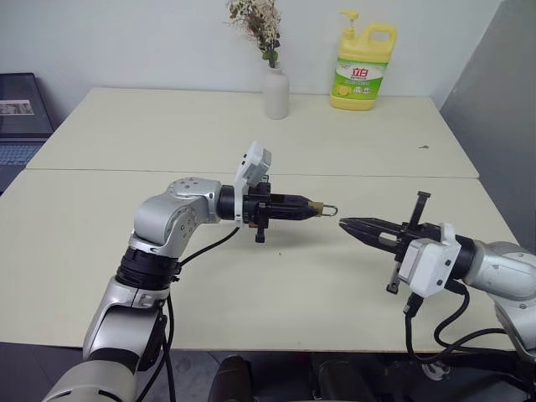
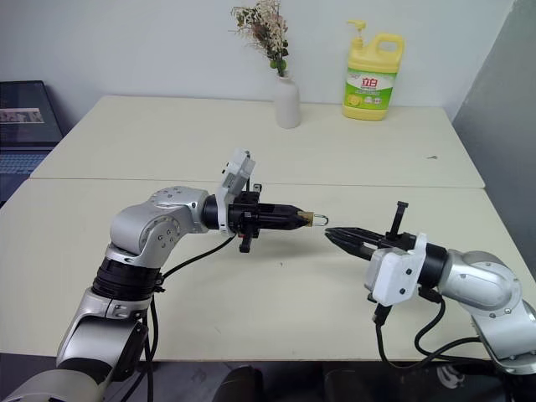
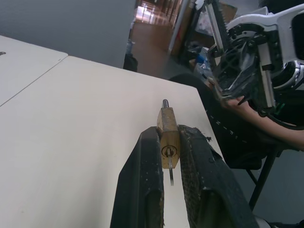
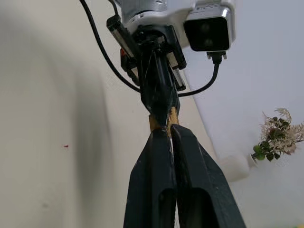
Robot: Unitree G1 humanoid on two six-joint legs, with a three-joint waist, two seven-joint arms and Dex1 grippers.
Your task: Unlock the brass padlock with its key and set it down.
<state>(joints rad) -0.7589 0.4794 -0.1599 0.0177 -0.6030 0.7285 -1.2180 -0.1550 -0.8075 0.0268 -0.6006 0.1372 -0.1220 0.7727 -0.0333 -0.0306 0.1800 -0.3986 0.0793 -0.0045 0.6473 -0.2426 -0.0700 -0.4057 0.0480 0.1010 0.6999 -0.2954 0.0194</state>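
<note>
My left gripper (image 1: 311, 208) is shut on the brass padlock (image 1: 317, 208) and holds it level above the table (image 1: 276, 293), with the silvery shackle pointing toward my right gripper. In the left wrist view the padlock (image 3: 167, 133) sits clamped between the two black fingers (image 3: 142, 180). The thin silvery key (image 3: 170, 170) sticks out of its keyhole. My right gripper (image 1: 345, 223) is shut with nothing between its fingers. It stands a short gap away from the shackle's end. From the right wrist, a bit of brass (image 4: 153, 122) shows just past the closed fingertips (image 4: 161, 137).
A white vase with dried flowers (image 1: 275, 90) and a yellow detergent bottle (image 1: 363, 67) stand at the table's far side. A laptop (image 1: 21, 109) sits off to the left. A person's forearm (image 3: 270, 128) shows beyond the table's edge in the left wrist view.
</note>
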